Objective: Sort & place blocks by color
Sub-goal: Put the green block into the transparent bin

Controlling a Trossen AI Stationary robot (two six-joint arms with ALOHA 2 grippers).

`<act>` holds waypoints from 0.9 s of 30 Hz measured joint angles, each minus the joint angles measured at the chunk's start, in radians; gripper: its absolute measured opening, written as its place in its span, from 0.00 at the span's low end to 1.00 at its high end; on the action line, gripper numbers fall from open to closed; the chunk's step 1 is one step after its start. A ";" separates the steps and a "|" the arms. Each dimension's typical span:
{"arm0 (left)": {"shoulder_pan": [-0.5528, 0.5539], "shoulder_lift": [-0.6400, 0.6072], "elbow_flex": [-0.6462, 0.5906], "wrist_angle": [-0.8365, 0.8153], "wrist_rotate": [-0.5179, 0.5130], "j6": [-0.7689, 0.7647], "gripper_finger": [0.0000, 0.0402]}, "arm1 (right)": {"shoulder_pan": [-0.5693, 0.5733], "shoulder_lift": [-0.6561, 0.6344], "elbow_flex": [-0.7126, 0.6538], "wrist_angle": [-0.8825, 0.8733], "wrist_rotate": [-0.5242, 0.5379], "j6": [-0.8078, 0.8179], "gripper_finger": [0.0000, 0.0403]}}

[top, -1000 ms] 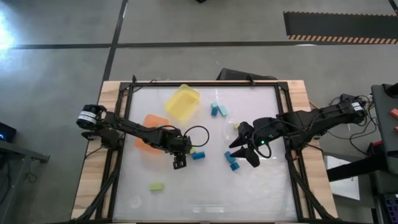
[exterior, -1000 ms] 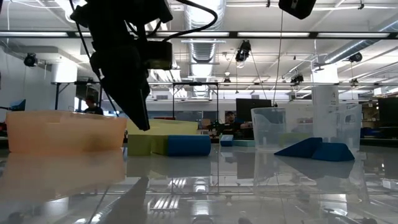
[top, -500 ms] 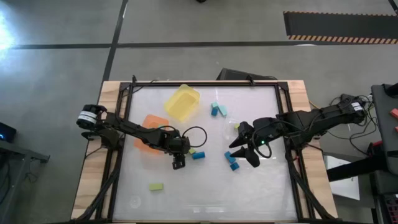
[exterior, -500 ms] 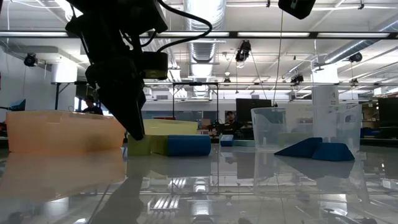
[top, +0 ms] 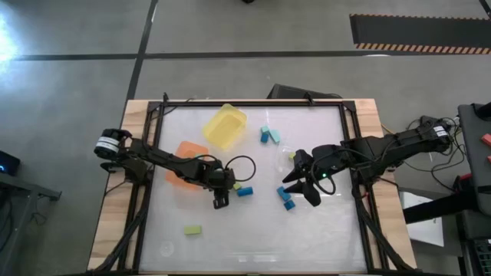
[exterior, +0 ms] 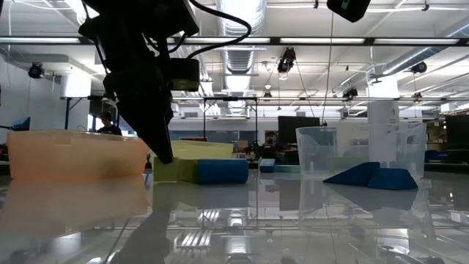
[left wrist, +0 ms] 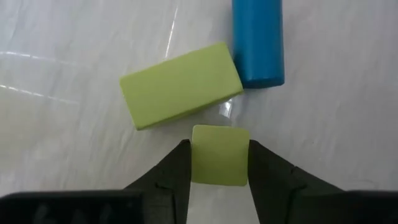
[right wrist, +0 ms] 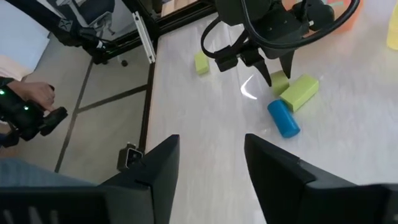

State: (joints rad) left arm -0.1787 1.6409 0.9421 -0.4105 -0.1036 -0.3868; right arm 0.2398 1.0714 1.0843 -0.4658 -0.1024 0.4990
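Pickup is the step in hand: the left tool [left wrist: 219, 155] has its two fingers closed against the sides of a small green block [left wrist: 219, 154], which sits on the bench [top: 253, 238] just beside a larger green block [left wrist: 180, 85] and a blue block [left wrist: 258, 40]. Next, I judge, the block must be lifted clear of those two neighbours and carried to whichever bin takes green; the orange bin [top: 182, 163] lies near the blue block, the yellow bin [top: 224, 126] farther beyond it. The left arm reaches over the orange bin with its wrist pointed down at the bench. The right tool [top: 301, 185] hangs on the far side of the blue block, over more blue blocks [top: 285, 198], its fingers apart and nothing between them.
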 joint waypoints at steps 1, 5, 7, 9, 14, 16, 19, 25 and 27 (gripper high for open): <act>0.000 -0.002 0.007 -0.002 0.000 -0.002 0.27 | 0.000 -0.001 0.000 0.001 0.000 -0.002 0.40; -0.001 -0.047 0.047 -0.009 0.002 -0.042 0.27 | 0.000 -0.012 0.003 0.022 0.010 -0.019 0.34; -0.001 -0.083 0.070 -0.010 0.000 -0.055 0.27 | 0.000 -0.023 0.003 0.048 0.038 -0.036 0.32; -0.001 -0.124 0.101 -0.009 -0.012 -0.072 0.27 | 0.000 -0.034 0.003 0.067 0.065 -0.057 0.31; -0.001 -0.232 0.175 0.011 -0.092 -0.079 0.27 | -0.001 -0.039 0.004 0.114 0.114 -0.121 0.30; -0.001 -0.269 0.196 0.037 -0.125 -0.078 0.27 | -0.003 -0.039 0.004 0.128 0.121 -0.128 0.31; -0.001 -0.321 0.208 0.101 -0.165 -0.078 0.27 | -0.003 -0.039 0.004 0.160 0.136 -0.153 0.32; -0.006 -0.379 0.207 0.291 -0.196 -0.056 0.27 | -0.003 -0.039 0.004 0.313 0.198 -0.223 0.38; -0.010 -0.381 0.206 0.361 -0.198 -0.044 0.27 | -0.003 -0.039 0.005 0.344 0.218 -0.227 0.41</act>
State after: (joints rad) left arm -0.1886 1.2602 1.1481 -0.0500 -0.3018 -0.4312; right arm 0.2367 1.0319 1.0889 -0.1217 0.1153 0.2716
